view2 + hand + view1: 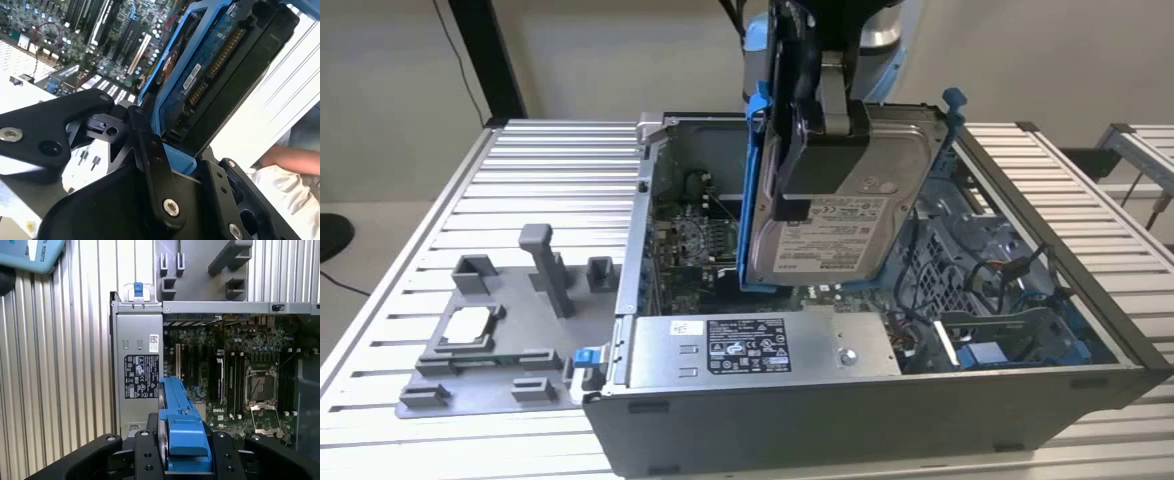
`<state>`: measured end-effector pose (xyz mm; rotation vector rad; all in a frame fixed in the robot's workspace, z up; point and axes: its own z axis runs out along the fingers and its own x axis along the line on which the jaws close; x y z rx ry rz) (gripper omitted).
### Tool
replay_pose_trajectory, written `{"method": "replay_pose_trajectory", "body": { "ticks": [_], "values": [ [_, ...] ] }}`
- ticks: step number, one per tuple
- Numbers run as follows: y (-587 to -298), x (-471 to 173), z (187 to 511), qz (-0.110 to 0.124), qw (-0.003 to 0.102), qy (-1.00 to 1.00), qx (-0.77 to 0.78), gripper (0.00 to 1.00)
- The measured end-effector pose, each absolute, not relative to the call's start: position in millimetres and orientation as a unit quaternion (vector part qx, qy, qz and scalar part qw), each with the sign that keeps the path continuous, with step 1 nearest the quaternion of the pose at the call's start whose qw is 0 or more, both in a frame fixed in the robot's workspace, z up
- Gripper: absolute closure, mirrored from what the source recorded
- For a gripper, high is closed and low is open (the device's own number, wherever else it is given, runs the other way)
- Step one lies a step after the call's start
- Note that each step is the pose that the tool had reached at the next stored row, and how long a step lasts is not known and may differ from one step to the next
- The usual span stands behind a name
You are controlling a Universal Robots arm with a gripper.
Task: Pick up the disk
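Clamped tight in the gripper (803, 130): the disk (834, 230), up in the air over the open computer case (881, 410), label side out and hanging on its edge. Squeezed by the black fingers (150, 450) on both sides of its blue bracket (182, 435). Down below, the green board (235, 380) and the grey box (761, 345).

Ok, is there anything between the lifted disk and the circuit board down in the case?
Nothing. In the exterior view the disk, clamped in the gripper, hangs free above the circuit board inside the open computer case.
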<state>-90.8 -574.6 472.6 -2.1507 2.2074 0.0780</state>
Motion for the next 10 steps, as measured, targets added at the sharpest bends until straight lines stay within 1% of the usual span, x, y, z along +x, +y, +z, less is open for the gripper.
{"method": "replay_pose_trajectory", "body": {
  "ticks": [4, 10],
  "values": [
    [-582.1, -90.8, 472.4, 0.025, 0.029, 0.716, -0.697, 1.0],
    [-577.8, -83.6, 472.2, 0.025, 0.029, 0.716, -0.697, 1.0]
  ]
}}
